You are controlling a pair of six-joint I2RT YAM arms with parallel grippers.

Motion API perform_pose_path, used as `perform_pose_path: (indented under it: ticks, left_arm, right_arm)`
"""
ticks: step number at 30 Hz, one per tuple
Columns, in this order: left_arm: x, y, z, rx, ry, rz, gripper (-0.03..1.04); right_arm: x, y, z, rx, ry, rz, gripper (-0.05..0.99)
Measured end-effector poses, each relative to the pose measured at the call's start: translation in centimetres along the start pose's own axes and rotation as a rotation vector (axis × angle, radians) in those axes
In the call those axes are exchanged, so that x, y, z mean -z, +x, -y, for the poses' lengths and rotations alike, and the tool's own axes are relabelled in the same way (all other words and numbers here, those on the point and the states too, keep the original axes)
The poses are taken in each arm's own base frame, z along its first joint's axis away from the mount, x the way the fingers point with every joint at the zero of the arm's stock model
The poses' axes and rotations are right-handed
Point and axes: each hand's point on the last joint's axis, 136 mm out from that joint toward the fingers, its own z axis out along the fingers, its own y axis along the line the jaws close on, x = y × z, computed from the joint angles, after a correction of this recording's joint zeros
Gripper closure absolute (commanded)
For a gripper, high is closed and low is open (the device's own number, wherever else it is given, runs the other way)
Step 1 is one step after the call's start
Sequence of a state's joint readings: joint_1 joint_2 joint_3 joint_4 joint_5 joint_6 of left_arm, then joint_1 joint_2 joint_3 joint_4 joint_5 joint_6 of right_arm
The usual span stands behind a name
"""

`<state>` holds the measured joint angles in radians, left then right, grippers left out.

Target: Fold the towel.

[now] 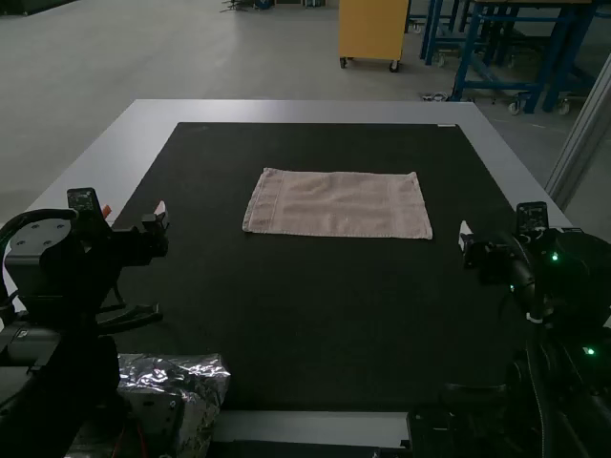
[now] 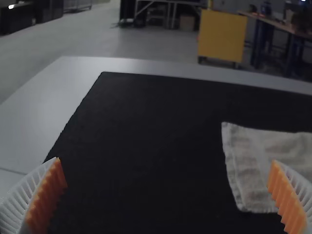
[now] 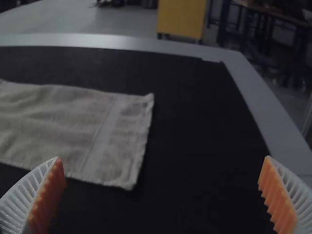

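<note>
A pinkish-beige towel [image 1: 336,204] lies flat as a wide rectangle on the dark mat, long side across the view; whether it is in layers I cannot tell. My left gripper [image 1: 162,218] is off to the towel's left, my right gripper [image 1: 465,237] off to its right, both apart from it. In the left wrist view, the left gripper [image 2: 168,192] stands wide open, with one end of the towel [image 2: 251,165] beyond a finger. The right wrist view has the right gripper [image 3: 162,192] wide open too, near the other end of the towel [image 3: 112,131].
The dark mat [image 1: 325,315] covers most of the light table [image 1: 296,113]. A crinkled silvery foil package [image 1: 196,377] lies at the near edge beside the left arm's base. A small red bit at the left arm is its gripper's finger pad.
</note>
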<state>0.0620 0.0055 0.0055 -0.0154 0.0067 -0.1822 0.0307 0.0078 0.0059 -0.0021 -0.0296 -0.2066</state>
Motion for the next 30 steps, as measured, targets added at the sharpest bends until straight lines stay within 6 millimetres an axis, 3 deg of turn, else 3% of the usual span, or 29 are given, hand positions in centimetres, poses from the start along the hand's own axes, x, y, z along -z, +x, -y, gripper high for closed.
perform_pose_path:
  ticks: [19,22,27,30]
  left_arm:
    - [0.0,0.0,0.0,0.003,0.001,0.002,0.04]
    - [0.0,-0.9,0.1,-0.002,0.004,0.035,0.04]
    - [0.2,-3.1,0.3,-0.050,0.010,0.128,0.05]
    - [0.3,-4.0,0.4,-0.107,0.005,0.165,0.07]
  right_arm:
    - [0.0,0.0,0.0,0.000,-0.001,0.001,0.02]
    - [0.0,-0.2,0.0,0.011,-0.001,0.007,0.03]
    - [0.1,-1.9,0.0,0.164,0.004,0.078,0.02]
    - [0.0,-1.2,-0.2,0.329,-0.005,0.052,0.03]
